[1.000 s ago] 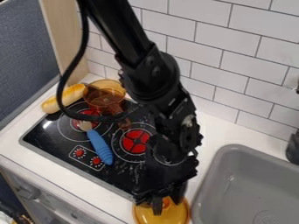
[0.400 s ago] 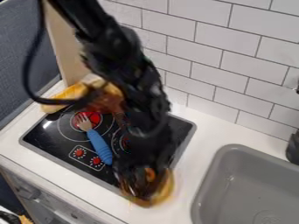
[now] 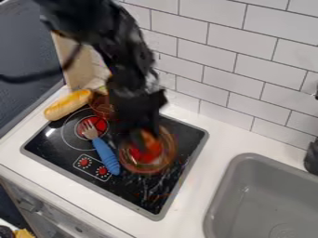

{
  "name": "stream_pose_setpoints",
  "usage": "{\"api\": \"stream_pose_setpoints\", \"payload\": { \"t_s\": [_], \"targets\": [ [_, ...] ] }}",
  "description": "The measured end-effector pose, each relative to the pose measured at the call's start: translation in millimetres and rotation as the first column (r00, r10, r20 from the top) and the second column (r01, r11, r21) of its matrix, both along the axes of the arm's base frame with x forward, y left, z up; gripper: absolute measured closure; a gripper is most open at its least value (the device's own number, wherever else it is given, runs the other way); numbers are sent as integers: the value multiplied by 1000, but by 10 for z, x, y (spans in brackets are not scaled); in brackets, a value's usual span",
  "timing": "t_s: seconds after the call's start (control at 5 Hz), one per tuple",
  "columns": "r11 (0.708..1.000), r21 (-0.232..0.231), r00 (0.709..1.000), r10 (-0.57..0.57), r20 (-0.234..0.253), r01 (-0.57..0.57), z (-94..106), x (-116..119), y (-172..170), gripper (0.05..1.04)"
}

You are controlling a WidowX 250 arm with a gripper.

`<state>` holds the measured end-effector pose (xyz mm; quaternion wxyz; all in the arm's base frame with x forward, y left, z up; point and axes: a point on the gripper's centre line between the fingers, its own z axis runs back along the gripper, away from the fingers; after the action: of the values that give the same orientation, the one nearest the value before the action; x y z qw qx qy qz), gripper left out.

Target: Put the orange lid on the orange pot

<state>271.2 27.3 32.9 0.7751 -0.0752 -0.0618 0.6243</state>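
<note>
Gripper (image 3: 138,139) looks pinched on the top of the orange lid (image 3: 149,159), judging by how the lid hangs under it; blur hides the exact grip. From where I stand, lid's over the near right part of the stove (image 3: 156,207), beside the blue-handled fork (image 3: 104,151). Orange pot (image 3: 101,106) sits at the back left, next to the bread (image 3: 68,105), partly behind the arm. I'd carry high enough to clear the pot rim, center, level out, lower gently, release only once seated all round.
</note>
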Motion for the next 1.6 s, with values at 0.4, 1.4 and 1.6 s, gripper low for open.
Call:
{"api": "stream_pose_setpoints", "payload": {
  "t_s": [0.4, 1.4, 1.6],
  "targets": [
    [985, -22, 985, 173, 27, -172, 183, 404, 693, 705],
    [963, 28, 951, 270, -149, -269, -426, 1052, 1504, 705],
    [966, 34, 955, 257, -150, -255, -446, 1016, 1440, 705]
  ]
}}
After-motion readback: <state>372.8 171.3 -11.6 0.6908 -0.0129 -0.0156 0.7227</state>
